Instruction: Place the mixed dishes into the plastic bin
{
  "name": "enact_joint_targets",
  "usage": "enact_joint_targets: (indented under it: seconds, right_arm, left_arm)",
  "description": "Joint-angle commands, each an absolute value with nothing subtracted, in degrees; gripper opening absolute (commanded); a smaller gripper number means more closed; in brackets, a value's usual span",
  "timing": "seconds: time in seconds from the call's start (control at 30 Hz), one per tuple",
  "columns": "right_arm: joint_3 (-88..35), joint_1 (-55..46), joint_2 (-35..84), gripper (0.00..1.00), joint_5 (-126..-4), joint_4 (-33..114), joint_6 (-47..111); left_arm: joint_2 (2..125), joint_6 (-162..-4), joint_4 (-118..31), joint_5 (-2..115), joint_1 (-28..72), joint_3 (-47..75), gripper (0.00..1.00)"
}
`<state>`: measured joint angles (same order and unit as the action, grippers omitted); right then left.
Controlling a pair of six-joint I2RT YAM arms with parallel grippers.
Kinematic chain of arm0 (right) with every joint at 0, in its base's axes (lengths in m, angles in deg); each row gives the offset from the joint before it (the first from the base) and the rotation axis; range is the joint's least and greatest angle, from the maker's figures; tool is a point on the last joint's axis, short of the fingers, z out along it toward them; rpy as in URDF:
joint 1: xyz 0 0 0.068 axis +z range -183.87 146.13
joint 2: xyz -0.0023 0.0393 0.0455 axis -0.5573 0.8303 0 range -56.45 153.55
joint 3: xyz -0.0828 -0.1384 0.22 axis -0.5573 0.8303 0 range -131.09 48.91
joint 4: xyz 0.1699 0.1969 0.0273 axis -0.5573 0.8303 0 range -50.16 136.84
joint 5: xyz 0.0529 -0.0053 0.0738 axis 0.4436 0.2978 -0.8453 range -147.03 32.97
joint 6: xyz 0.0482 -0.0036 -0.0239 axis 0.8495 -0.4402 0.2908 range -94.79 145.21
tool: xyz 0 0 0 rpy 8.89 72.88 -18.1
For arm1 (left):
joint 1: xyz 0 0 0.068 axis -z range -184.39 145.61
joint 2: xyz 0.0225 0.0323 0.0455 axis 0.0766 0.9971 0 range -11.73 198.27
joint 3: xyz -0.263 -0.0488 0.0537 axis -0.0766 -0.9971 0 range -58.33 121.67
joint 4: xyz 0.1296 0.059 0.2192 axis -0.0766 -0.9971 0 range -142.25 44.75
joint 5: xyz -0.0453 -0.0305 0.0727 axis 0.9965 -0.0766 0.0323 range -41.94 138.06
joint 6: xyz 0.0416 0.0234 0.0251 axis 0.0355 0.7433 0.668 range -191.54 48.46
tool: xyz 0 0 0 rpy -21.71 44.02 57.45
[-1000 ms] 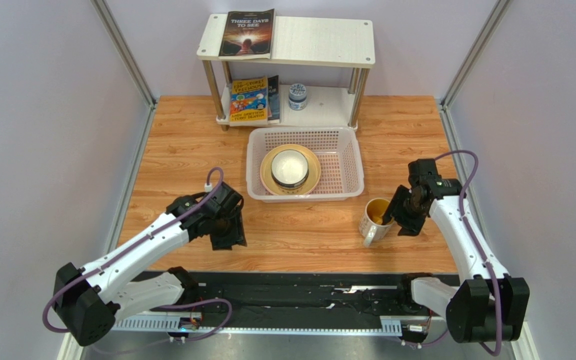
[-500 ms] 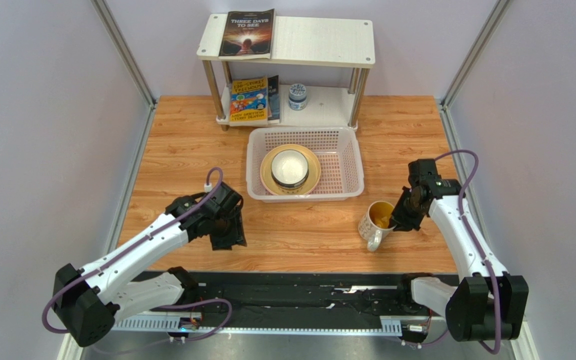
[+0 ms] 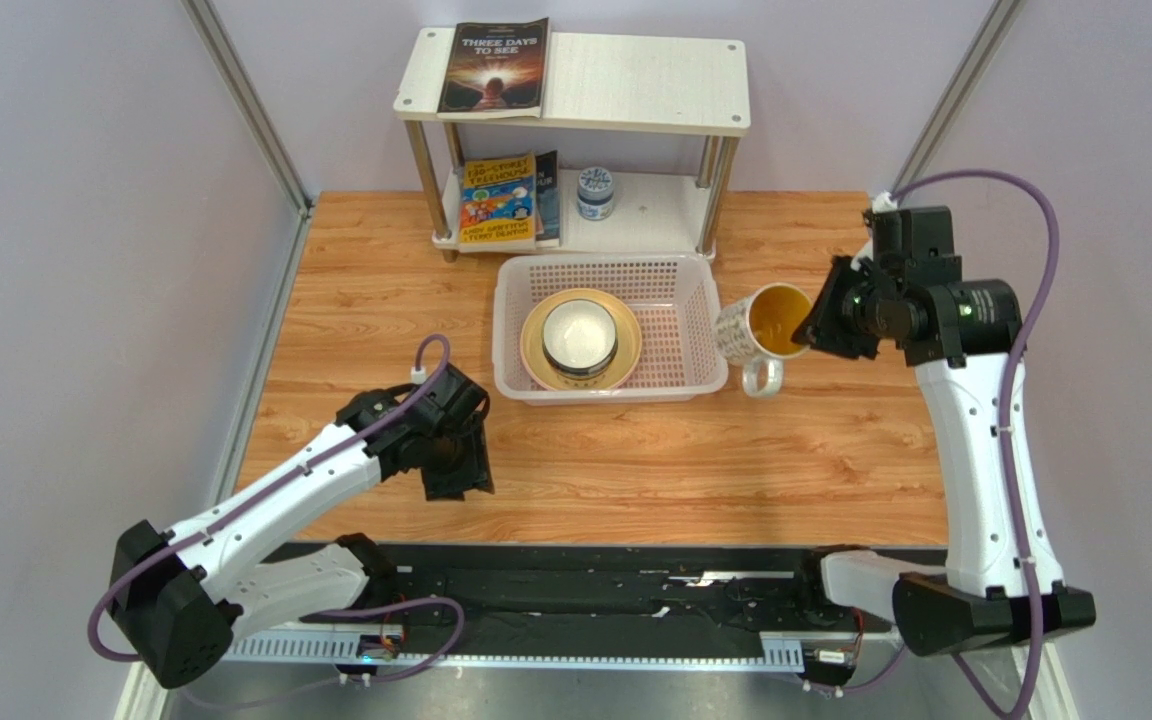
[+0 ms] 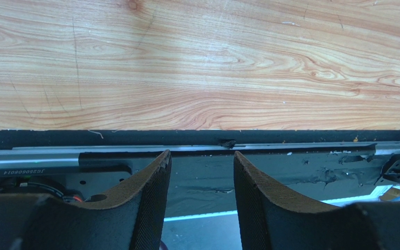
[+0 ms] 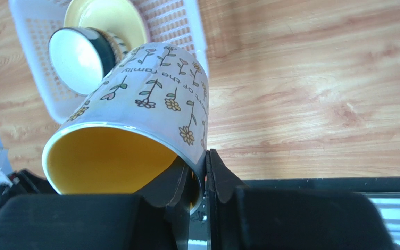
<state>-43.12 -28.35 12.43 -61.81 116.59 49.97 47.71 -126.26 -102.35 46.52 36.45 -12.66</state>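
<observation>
Beside the right wall of the plastic bin (image 3: 683,318), the yellow-lined mug (image 3: 757,324) hangs in the air, tilted but still mouth up. Its long axis is nearer upright than level: the base faces down, the yellow mouth faces up, leaning right towards the arm, and the handle sticks out towards the near edge. The right gripper (image 3: 823,323) is clamped on the mug's rim, and the right wrist view shows one finger inside the yellow lining and the other against the flowered outer wall (image 5: 197,174). From that camera the mug (image 5: 144,99) lies over the corner of the bin (image 5: 27,39), whose mesh base shows beyond it. Inside the bin sits the pale yellow plate (image 3: 539,348), and on it rests the grey patterned bowl (image 3: 581,333) with its white inside up. At the front left, well apart from the bin, the left gripper (image 3: 456,459) hovers over the near edge of the table with its pads (image 4: 152,182) spread and nothing between them. A white two-tier shelf (image 3: 642,83) stands at the far side behind the bin.
</observation>
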Motion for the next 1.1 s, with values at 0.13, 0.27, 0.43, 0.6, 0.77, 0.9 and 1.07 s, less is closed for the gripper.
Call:
enact_joint_targets:
  seconds: [0.13,0.27,0.43,0.6,0.77,0.9,1.07]
  right_arm:
    - [-63.92,-19.11,32.8,0.0,-63.37,117.35,42.63]
    - [-69.83,-17.96,40.82,0.0,-63.09,116.31,40.86]
    - [-70.89,-17.96,46.99,0.0,-64.24,112.88,40.16]
    - [-69.57,-17.96,51.21,0.0,-65.37,112.44,37.96]
    - [-66.5,-17.96,52.18,0.0,-64.5,109.37,37.96]
    - [-65.27,-17.96,54.11,0.0,-63.45,108.57,39.01]
    - [-64.47,-17.52,56.31,0.0,-60.2,108.3,40.06]
  left_arm:
    - [47.07,-125.59,-102.64,46.13,36.3,-12.01,0.53]
    - [46.55,-125.42,-103.87,45.68,36.3,-11.66,0.53]
    - [45.58,-125.59,-104.66,45.68,36.21,-11.39,0.53]
    - [45.14,-125.68,-105.1,45.68,36.21,-11.39,0.53]
    - [45.49,-125.77,-104.84,45.77,36.3,-11.48,0.53]
    - [45.4,-125.77,-104.92,45.86,36.3,-11.48,0.53]
    - [45.14,-125.77,-105.1,45.68,36.3,-11.66,0.53]
